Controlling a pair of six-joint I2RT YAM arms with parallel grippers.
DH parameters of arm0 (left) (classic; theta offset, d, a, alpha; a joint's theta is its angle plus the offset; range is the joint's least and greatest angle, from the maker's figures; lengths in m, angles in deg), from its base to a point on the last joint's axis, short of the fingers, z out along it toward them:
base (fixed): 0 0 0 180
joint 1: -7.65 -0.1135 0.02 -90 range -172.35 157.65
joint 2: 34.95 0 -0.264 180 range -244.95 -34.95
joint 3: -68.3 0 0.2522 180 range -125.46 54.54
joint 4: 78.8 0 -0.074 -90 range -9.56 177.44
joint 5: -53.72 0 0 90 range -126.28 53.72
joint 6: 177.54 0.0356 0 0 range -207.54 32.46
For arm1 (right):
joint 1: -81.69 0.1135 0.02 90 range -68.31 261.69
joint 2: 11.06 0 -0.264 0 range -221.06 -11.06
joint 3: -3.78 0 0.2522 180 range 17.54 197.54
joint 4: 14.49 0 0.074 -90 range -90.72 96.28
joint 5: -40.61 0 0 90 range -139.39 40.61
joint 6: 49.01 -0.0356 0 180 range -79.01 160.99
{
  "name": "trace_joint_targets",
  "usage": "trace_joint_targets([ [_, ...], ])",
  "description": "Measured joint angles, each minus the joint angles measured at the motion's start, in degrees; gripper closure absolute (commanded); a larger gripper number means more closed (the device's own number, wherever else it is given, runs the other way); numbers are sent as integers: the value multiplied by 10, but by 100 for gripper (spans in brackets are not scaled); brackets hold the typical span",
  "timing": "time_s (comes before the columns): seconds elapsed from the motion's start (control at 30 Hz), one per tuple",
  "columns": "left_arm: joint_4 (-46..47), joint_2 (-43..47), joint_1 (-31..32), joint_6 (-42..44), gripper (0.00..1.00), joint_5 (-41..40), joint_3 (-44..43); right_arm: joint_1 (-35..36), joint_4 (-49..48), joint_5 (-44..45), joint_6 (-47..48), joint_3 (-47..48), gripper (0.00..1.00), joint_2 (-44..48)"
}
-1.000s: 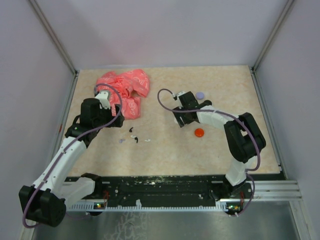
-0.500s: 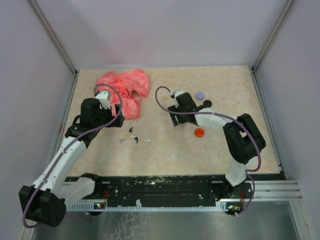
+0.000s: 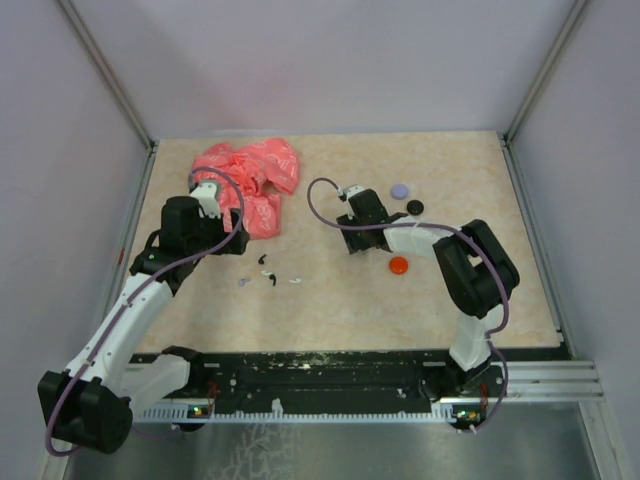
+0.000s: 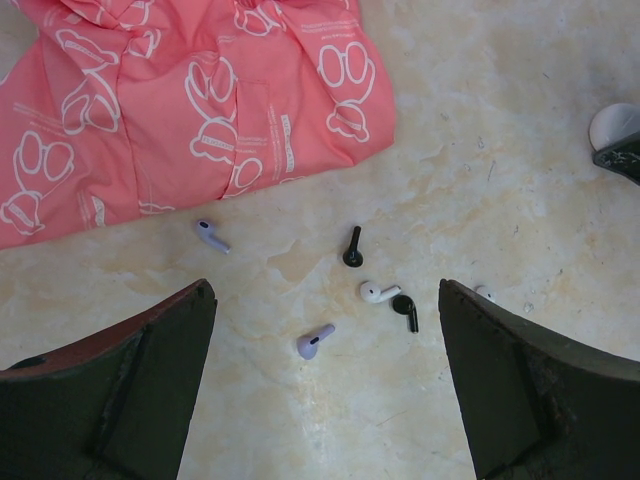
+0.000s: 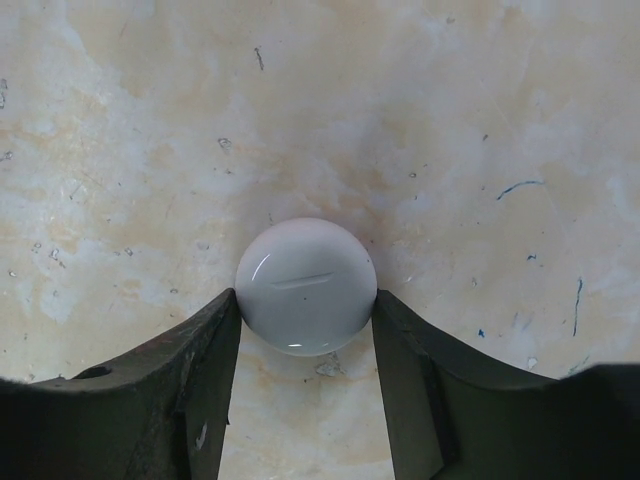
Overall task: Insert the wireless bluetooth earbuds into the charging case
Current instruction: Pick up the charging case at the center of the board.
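Several earbuds (image 3: 270,272) lie scattered left of centre: pale purple ones (image 4: 314,341) (image 4: 210,235), black ones (image 4: 352,248) (image 4: 406,312) and white ones (image 4: 378,292). My left gripper (image 4: 325,292) hovers open above them, holding nothing; from above the left gripper (image 3: 233,243) sits just left of the cluster. A white round charging case (image 5: 305,285) rests on the table. My right gripper (image 5: 305,300) has both fingers pressed against its sides. From above, the right gripper (image 3: 352,243) hides that case.
A crumpled pink cloth lies at the back left, close to the earbuds. Round discs sit near the right arm: purple (image 3: 401,190), black (image 3: 414,207) and red (image 3: 399,265). Walls enclose the table on three sides.
My right gripper has shifted left, uncovering the black disc, and its jaws have closed in onto the white case. The left arm has stayed still.
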Motion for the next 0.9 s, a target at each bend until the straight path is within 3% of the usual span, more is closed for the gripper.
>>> trace_joint_targets([
  [0.13,1,0,0,-1,4,9,0,0,-5,-1,1,0,57,-1],
  [0.4,18,0,-1,-37,4,84,0,13,-31,-5,6,-31,60,20],
  [0.9,125,-4,2,-204,9,276,0,125,-165,1,23,-149,62,247],
])
